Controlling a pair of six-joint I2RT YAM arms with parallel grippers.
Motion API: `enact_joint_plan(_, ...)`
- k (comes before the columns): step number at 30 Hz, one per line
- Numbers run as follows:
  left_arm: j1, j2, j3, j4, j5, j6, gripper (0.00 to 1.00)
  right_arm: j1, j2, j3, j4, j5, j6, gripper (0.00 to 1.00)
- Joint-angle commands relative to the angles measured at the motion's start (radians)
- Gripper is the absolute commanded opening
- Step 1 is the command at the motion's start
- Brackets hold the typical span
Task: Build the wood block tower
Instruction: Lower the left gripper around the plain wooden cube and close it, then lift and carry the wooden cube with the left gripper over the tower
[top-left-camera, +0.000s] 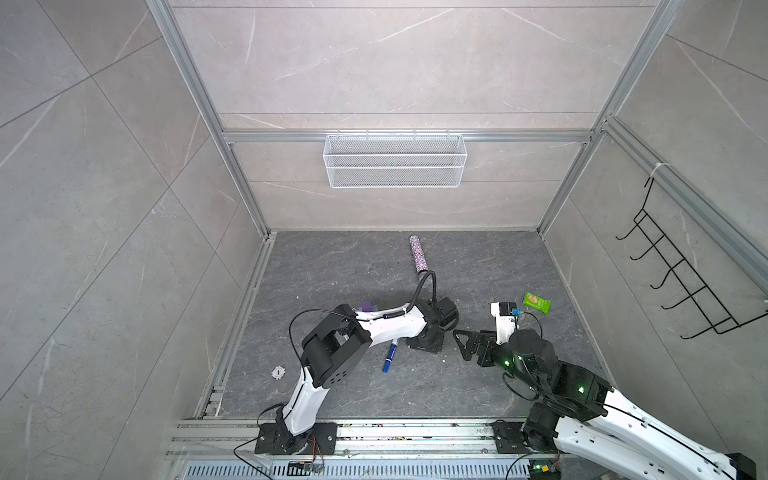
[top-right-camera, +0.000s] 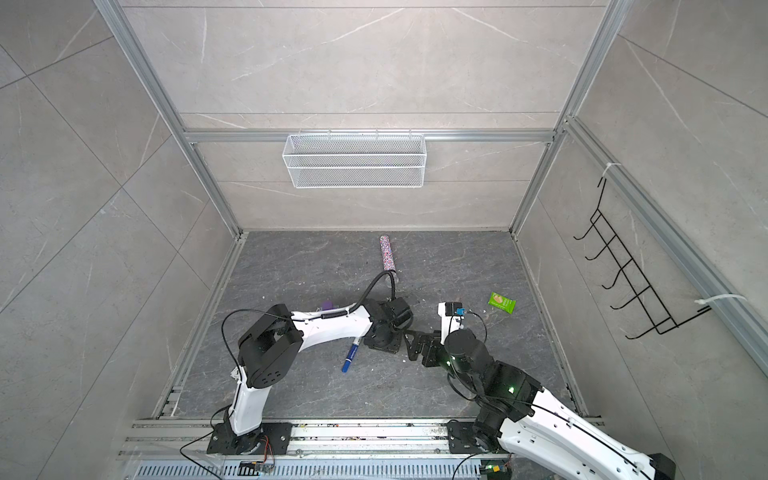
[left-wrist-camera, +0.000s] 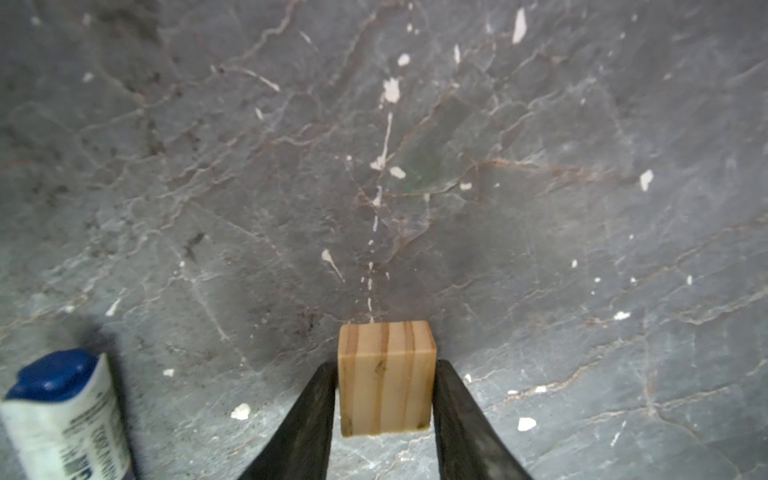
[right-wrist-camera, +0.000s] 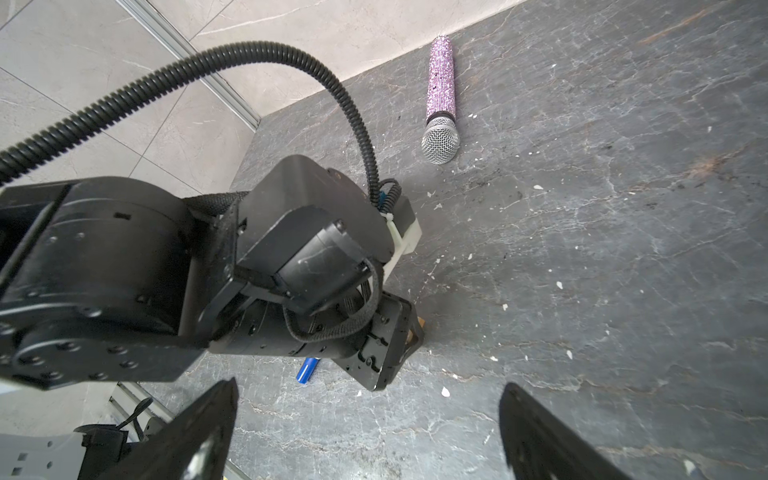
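Observation:
A tan wood cube stands on the dark stone tabletop. My left gripper is opening around it, one black finger at each side. In both top views that gripper points straight down at mid-table and hides the cube. A purple wood block peeks out behind the left forearm. The tower is out of view. My right gripper hovers open and holds nothing, just right of the left one.
A blue-and-white marker pen lies beside the left gripper. A glittery microphone lies towards the back. A green packet sits at right and a white token at front left. A mesh basket hangs on the back wall.

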Motion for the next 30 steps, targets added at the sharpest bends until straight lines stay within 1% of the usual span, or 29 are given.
enact_joint_plan(1,0.008,0.004,-0.013,-0.069,-0.022,-0.010,0.47,0.002,0.000,-0.009,0.018,-0.006,-0.010,0.99)
enact_joint_plan(5,0.008,0.025,0.011,-0.087,-0.022,-0.003,0.46,0.002,-0.001,-0.004,0.013,-0.003,-0.010,0.99)
enact_joint_plan(11,0.008,0.036,0.040,-0.096,-0.028,0.010,0.34,0.002,-0.008,-0.005,0.007,0.002,-0.008,0.99)
enact_joint_plan(18,0.009,0.004,0.095,-0.143,-0.075,0.040,0.26,0.002,-0.008,-0.007,-0.008,0.003,-0.010,0.99)
enact_joint_plan(22,0.015,-0.028,0.126,-0.179,-0.100,0.053,0.26,0.001,0.008,0.006,-0.031,0.005,-0.021,0.99)
enact_joint_plan(26,0.035,-0.072,0.140,-0.195,-0.105,0.065,0.26,0.003,0.070,0.042,-0.055,-0.013,-0.067,0.99)
enact_joint_plan(30,0.059,-0.118,0.147,-0.220,-0.112,0.079,0.26,0.002,0.110,0.050,-0.041,-0.032,-0.078,0.99)
